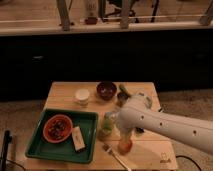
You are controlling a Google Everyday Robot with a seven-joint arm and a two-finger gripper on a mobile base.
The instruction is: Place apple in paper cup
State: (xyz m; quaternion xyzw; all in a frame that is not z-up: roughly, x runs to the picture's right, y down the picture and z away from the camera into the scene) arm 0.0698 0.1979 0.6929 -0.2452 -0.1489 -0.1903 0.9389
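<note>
**While the apple (125, 146) sits near the table's front edge, the paper cup (82, 95) stands far back**

Although the arm hides its upper part, the apple shows as a small orange-red round low over the wooden table (62, 92), close to the front edge and a little right of centre. The gripper (127, 135) hangs directly above it, pointing down from the white arm (170, 127) that reaches in from the right. Whether it is open, closed or clasping the apple cannot be told.

A fork (114, 154) lies just left of the apple, angled toward the front edge. A green bottle (106, 125) stands upright beside the arm, between the apple and the green tray (89, 120). The tray fills the table's front left and holds an orange bowl (57, 128) of dark contents, with a pale packet (78, 138) to the bowl's right.

The paper cup, white and upright, is well apart from the apple, at the back left of the table beyond the tray. A dark maroon bowl (106, 89) sits just right of the cup.
</note>
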